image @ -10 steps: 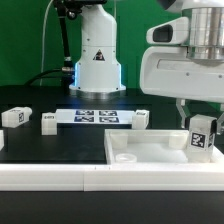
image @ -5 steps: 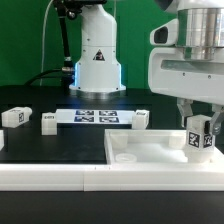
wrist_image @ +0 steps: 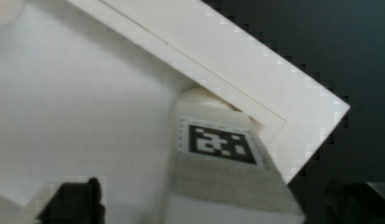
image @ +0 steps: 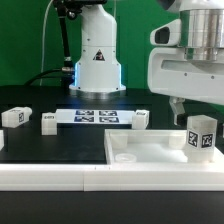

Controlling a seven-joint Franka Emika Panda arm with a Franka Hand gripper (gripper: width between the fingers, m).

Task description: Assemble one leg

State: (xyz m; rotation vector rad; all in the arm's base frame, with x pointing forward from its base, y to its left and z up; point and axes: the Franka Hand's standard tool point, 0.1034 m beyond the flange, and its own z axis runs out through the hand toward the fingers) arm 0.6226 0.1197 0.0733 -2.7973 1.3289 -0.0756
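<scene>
The leg (image: 201,134), a short white post with a black-and-white tag, stands slightly tilted on the right corner of the white panel (image: 150,148) at the exterior view's right. My gripper (image: 196,114) comes down on its top from above and is open around it. In the wrist view the leg (wrist_image: 221,150) runs from between my fingers down to the panel's (wrist_image: 82,100) corner socket (wrist_image: 212,100). My gripper (wrist_image: 215,208) straddles the leg's upper end, with one dark finger (wrist_image: 72,200) showing beside it.
The marker board (image: 95,116) lies behind the panel. Three more loose legs lie near it: two at the exterior view's left (image: 14,116) (image: 48,122) and one by the board's right end (image: 141,119). The robot's base (image: 97,60) stands at the back.
The leg has turned about its own axis, so its tagged face now points more to the exterior view's left. The gripper has opened.
</scene>
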